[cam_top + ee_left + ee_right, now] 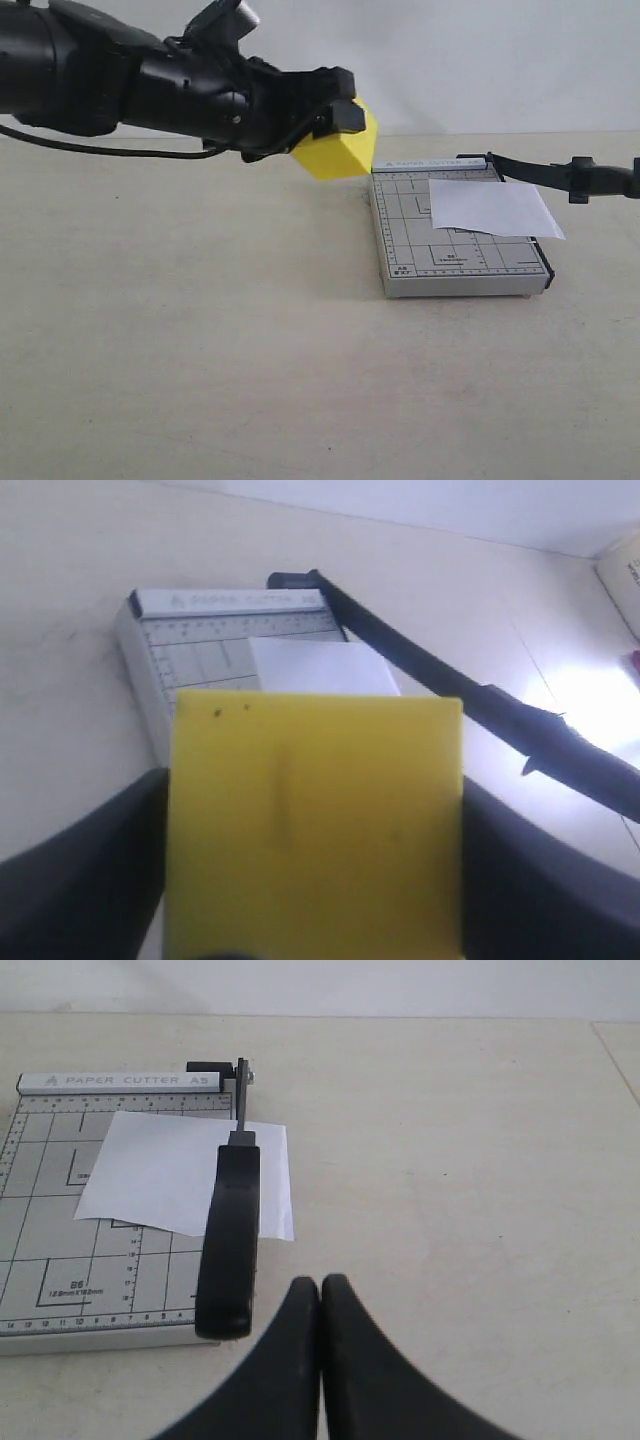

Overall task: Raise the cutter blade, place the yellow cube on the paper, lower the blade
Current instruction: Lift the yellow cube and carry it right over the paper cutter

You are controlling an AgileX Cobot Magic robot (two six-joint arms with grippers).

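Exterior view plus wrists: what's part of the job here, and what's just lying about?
Job:
- yellow cube, gripped by the left gripper
- paper
- cutter blade, raised
- cutter board, under the paper
- right gripper, shut, empty

Lying about:
- pale box, cut off at the left wrist view's edge

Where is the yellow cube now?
The yellow cube hangs in the left pincer, upper centre of the exterior view, beside the cutter board's far-left corner, short of the paper.
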